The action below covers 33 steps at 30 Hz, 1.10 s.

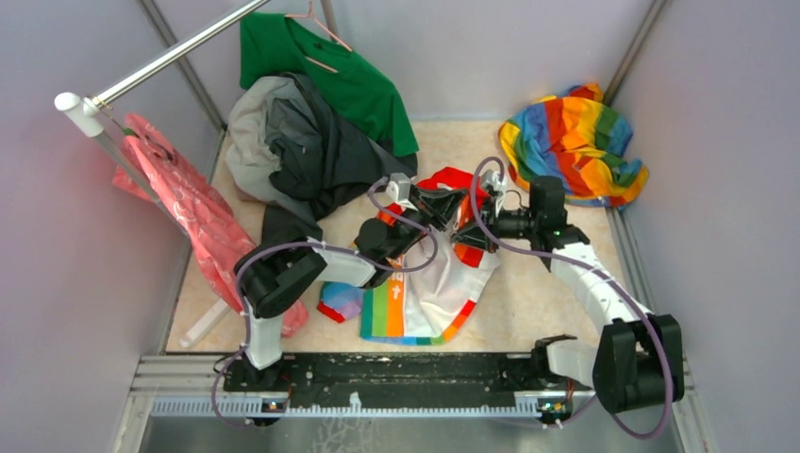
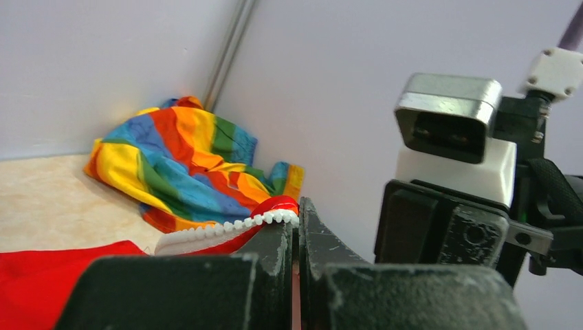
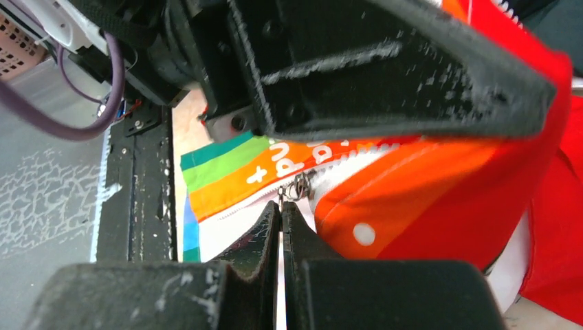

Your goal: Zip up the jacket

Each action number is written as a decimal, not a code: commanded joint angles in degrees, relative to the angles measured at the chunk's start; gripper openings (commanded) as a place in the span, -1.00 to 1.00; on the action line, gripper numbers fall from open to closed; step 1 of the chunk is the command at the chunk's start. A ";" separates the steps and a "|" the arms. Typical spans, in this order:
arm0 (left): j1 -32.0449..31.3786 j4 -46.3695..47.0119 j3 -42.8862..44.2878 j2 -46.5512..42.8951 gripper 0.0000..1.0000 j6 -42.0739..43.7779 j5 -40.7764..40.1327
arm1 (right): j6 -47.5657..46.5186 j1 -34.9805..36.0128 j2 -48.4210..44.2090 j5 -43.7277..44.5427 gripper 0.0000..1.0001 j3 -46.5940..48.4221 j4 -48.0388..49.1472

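Currently the jacket (image 1: 425, 293) is lying crumpled at the middle of the table (image 1: 547, 302), with its red hood end pointing away from the arm bases and both arms reaching over its upper half. The left gripper (image 2: 297, 214) is pressing its jaws fully together on the red front edge, where the white zipper teeth (image 2: 227, 225) are running into the fingertips. The right gripper (image 3: 280, 212) is likewise closed tight, and the small metal zipper pull (image 3: 297, 185) is sitting right at its tips (it appears pinched, though the contact is too small to confirm).

Risks, as a judgement:
- **Slipping:** the thin pull is offering little purchase, so a tug off the line of the teeth is likely to slip it free.
- **Jamming:** if the left grip is not holding the edge taut, fabric is liable to bunch ahead of the slider and jam it.
- **Collision:** the two wrists are working very close together, so contact between them is possible.

The surface is a pale beige marbled board, enclosed by plain lilac-grey walls. A rainbow cloth (image 1: 574, 142) is lying in the far right corner. A dark grey garment (image 1: 311, 156) is heaped at the far left, and a green shirt is hanging on a hanger there. A pink item (image 1: 179, 203) is hanging at the end of a metal rail (image 1: 170, 58).
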 commanded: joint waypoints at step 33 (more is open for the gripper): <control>4.75 7.60 -1.50 -4.50 -1.00 -1.25 2.72 | 6.18 -5.05 -1.54 -8.16 -1.00 1.06 3.62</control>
